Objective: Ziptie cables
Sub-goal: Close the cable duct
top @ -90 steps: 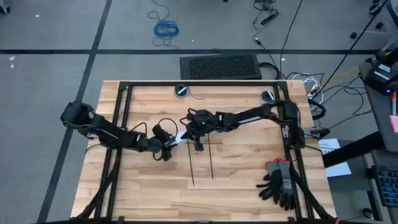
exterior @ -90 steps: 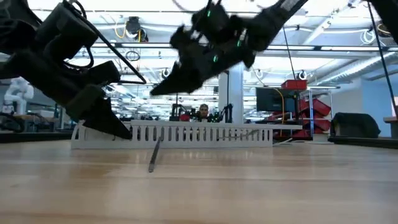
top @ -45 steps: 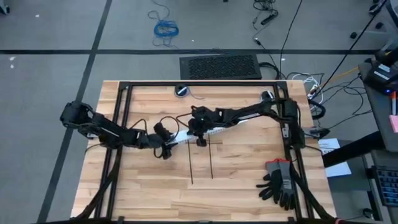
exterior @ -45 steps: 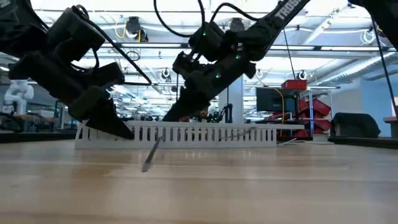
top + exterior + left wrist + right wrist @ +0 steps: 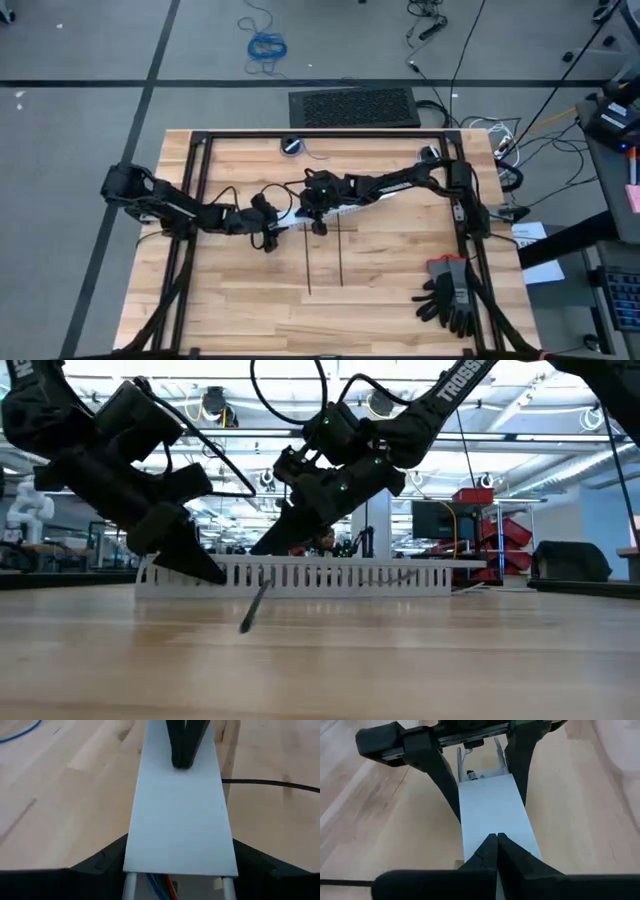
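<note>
A white slotted strip [image 5: 335,209] lies on the wooden table between my two grippers. My left gripper [image 5: 270,235] is shut on its left end, with a finger [image 5: 102,862] on either long side. My right gripper [image 5: 318,222] is shut, its tips on the strip's flat top [image 5: 492,805]. Two zipties [image 5: 307,265] [image 5: 340,255], thin dark strips, lie flat on the table just nearside of the grippers; the low view shows one ziptie [image 5: 255,605]. Some cables are in view. My left gripper holds the strip's left end [image 5: 177,865] pinched across its width between its two fingers, coming in low from the table's left and along the strip. The strip rests on the table. My right gripper presses its shut fingertips [image 5: 495,851] down on the strip's flat top [image 5: 180,775], slanting down from the right.
A pair of black gloves [image 5: 450,295] lies at the near right corner. Black frame rails [image 5: 320,135] run along the far edge and both sides. Two small round fittings [image 5: 292,146] [image 5: 430,155] sit at the far edge. A blue coiled cable [image 5: 266,45] lies on the floor beyond.
My right gripper has come down and toward the far edge, from above the zipties onto the strip's top. My left gripper has gone a little toward the table's right with the strip's end, and the strip has slid a little that way.
</note>
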